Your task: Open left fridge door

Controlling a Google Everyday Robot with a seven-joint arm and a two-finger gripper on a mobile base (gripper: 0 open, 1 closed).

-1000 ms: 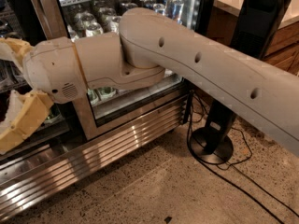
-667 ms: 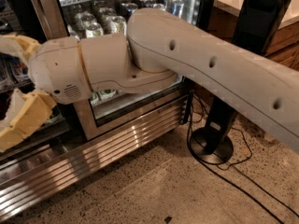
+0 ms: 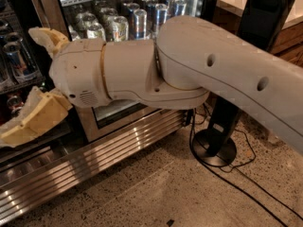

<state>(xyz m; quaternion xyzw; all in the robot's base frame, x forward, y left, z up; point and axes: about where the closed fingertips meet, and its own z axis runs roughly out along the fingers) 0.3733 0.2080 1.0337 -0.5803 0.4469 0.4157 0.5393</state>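
My gripper [image 3: 21,85] is at the far left of the camera view, open, with nothing between its cream fingers. The upper finger [image 3: 45,37] lies in front of the bronze-brown upright frame. The lower finger [image 3: 33,121] reaches into the dark left bay, under a shelf of cans [image 3: 14,56]. The left fridge door itself is out of view. I cannot tell whether any glass stands in front of that bay. Just right of the gripper is the twin glass door [image 3: 90,124] with silver-blue cans behind it.
My thick arm [image 3: 213,74] crosses the picture from the right. A ribbed steel grille [image 3: 85,167] runs along the fridge's foot. A black stand on a round base [image 3: 215,150] with trailing cables stands on the speckled floor at right, beside a wooden counter [image 3: 289,41].
The gripper and wrist have shifted a little to the right along the fridge front. The fingers stay spread.
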